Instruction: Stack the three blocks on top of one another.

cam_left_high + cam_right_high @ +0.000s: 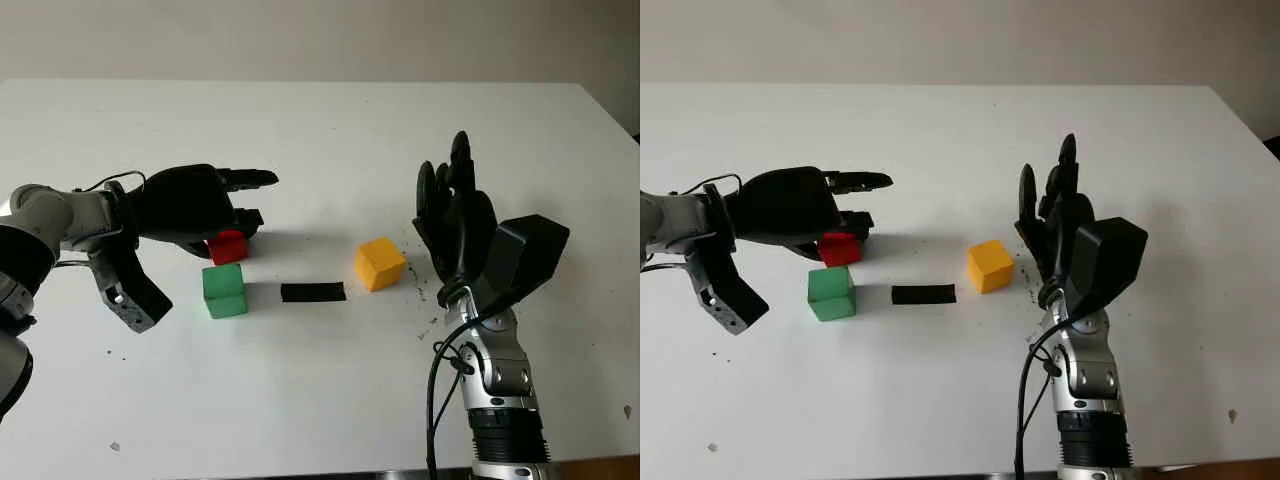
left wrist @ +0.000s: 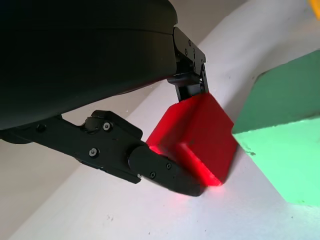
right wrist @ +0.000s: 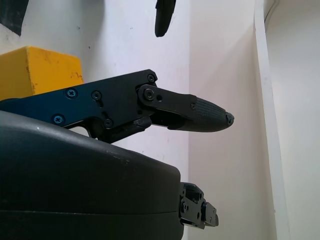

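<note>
On the white bench (image 1: 320,130), left of centre: red block (image 1: 228,246), resting on the surface, smallest-looking of the three, partly covered by the left hand (image 1: 200,205). The left hand reaches in from 9 o'clock, palm over the block; in the left wrist view two fingers (image 2: 165,170) press opposite faces of the red block (image 2: 200,137), so the hand is closed around it while the block sits on the bench.

Item two: green block (image 1: 224,290), upright on the bench, just beside the red block at its 6 o'clock, a narrow gap between them visible from the wrist camera. No hand touches it.

Item three: yellow block (image 1: 380,263), at 3 o'clock from the red and green pair, well apart from both, turned slightly so a corner faces the viewer. It stands free on the bench.

Item four: black strip (image 1: 313,292), flat on the bench between the green block and the yellow block, nearer 3 o'clock of the green one.

Item five: right hand (image 1: 455,215), open and holding nothing, raised with fingers pointing toward 12 o'clock, positioned near the yellow block at its 3 o'clock, not touching it.

Surface note: small dark specks scattered on the bench near the right hand.
</note>
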Motion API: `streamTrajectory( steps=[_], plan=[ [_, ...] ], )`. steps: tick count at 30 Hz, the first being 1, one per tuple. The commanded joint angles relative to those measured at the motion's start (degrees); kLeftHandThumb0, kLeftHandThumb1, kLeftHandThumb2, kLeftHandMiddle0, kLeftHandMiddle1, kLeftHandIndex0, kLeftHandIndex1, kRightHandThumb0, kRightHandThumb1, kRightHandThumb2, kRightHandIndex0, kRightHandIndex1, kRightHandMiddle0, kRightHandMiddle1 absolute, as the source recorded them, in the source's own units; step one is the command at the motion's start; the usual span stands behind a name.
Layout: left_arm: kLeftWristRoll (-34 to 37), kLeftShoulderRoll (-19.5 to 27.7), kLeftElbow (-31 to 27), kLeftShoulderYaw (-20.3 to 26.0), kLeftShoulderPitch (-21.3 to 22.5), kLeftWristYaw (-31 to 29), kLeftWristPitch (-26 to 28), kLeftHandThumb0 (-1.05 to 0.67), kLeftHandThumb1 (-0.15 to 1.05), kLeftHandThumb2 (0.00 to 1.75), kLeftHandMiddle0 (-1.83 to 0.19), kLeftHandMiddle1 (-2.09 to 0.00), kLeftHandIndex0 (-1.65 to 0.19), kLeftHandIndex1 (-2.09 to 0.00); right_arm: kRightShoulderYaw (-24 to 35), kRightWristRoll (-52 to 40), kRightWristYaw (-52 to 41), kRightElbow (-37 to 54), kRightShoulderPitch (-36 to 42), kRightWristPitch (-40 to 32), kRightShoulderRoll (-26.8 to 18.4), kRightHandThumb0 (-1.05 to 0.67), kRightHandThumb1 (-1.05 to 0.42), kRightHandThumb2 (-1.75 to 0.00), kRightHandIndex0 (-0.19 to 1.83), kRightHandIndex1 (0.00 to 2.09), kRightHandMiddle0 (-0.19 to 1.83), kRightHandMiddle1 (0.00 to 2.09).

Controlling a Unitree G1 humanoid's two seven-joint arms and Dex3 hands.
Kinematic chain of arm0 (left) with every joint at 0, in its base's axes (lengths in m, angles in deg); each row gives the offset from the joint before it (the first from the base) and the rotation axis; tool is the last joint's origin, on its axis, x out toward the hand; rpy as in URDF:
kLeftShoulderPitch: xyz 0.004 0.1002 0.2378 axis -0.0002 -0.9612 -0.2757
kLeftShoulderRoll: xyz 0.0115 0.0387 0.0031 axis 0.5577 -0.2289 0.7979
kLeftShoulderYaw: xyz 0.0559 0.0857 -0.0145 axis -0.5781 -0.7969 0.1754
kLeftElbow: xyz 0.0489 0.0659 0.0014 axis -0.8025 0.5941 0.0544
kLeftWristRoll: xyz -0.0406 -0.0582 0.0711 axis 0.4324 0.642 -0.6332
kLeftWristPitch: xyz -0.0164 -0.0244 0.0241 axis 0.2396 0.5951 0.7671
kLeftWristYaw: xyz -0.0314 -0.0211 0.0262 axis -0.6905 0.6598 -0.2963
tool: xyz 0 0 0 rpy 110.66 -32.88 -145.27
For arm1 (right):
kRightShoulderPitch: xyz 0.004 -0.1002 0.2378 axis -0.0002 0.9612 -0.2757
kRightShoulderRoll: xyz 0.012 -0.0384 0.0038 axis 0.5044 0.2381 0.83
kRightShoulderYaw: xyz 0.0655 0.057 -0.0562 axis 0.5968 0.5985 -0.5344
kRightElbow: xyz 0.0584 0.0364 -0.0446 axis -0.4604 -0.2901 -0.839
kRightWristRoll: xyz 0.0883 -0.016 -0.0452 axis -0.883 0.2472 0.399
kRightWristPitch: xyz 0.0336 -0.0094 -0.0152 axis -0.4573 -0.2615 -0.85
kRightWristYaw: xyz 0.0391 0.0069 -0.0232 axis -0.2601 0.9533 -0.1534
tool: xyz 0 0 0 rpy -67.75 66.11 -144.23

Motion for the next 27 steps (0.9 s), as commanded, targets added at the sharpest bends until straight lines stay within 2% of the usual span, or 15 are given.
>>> streamTrajectory(
  steps=[1, 2, 5, 10, 14, 15, 17, 21, 24, 27],
  plan=[
    [-0.5, 0.3, 0.3, -0.8, 2.5, 0.7, 0.5, -0.22, 0.92, 0.05, -0.19, -0.06, -0.26, -1.52, -0.1, 0.3, -0.1, 0.3, 0.0, 1.0, -0.2, -0.58, -1.05, -0.57, -0.19, 0.05, -0.18, 0.05],
    [-0.8, 0.3, 0.2, -1.1, 2.9, 0.7, 0.7, -0.22, 0.92, 0.05, -0.2, -0.06, -0.25, -1.58, -0.2, 0.3, -0.1, 0.2, 0.0, 1.0, -0.2, -0.58, -1.05, -0.57, -0.19, 0.05, -0.18, 0.05],
    [-1.6, 0.6, -0.7, -1.6, 4.3, -1.3, 1.1, -0.25, 0.93, 0.06, -0.2, -0.06, -0.24, -1.58, -0.2, 0.3, -0.2, 0.1, 0.0, 1.0, -0.3, -0.57, -1.05, -0.58, -0.19, 0.05, -0.18, 0.05],
    [0.1, 0.9, -2.3, -0.4, 5.2, -4.4, 0.8, -0.3, 0.92, 0.05, -0.22, -0.06, -0.34, -1.39, -0.6, 1.0, -0.2, 0.1, 0.1, 0.9, -0.4, -0.57, -1.05, -0.59, -0.19, 0.05, -0.18, 0.05],
    [16.7, -0.2, -0.2, 7.0, 4.9, -21.3, -6.0, -0.35, 0.97, 0.07, -0.2, -0.05, -0.34, -1.24, -0.5, 0.5, -0.7, 0.0, 0.1, 0.6, -0.2, -0.57, -1.05, -0.6, -0.19, 0.04, -0.19, 0.05],
    [20.6, -0.4, -0.2, 8.7, 4.5, -24.8, -7.0, -0.37, 0.97, 0.06, -0.24, -0.06, -0.41, -1.18, -0.5, 0.5, -0.8, 0.0, 0.2, 0.6, -0.2, -0.57, -1.05, -0.6, -0.19, 0.04, -0.19, 0.05],
    [25.6, -0.5, -0.3, 11.0, 4.1, -28.8, -8.5, -0.38, 0.96, 0.06, -0.27, -0.06, -0.43, -1.17, -0.5, 0.4, -0.9, -0.1, 0.2, 0.7, -0.1, -0.57, -1.05, -0.6, -0.19, 0.03, -0.19, 0.04],
    [32.8, -1.1, 0.2, 14.3, 3.8, -36.7, -9.6, -0.42, 0.98, 0.06, -0.26, -0.05, -0.38, -1.33, -0.6, 0.3, -0.9, 0.0, 0.3, 0.5, 0.1, -0.57, -1.05, -0.61, -0.19, 0.01, -0.19, 0.02],
    [39.2, -1.8, 0.2, 16.8, 3.5, -45.1, -8.6, -0.41, 1.0, 0.06, -0.24, -0.04, -0.35, -1.32, -0.8, 0.4, -0.8, 0.0, 0.4, 0.6, 0.1, -0.57, -1.05, -0.61, -0.19, 0.01, -0.19, 0.03],
    [43.0, -2.3, 0.3, 18.6, 3.2, -49.6, -8.6, -0.41, 0.99, 0.06, -0.24, -0.05, -0.39, -1.26, -0.9, 0.5, -0.8, 0.1, 0.5, 0.7, 0.1, -0.57, -1.05, -0.61, -0.19, 0.02, -0.19, 0.03]
  ],
)
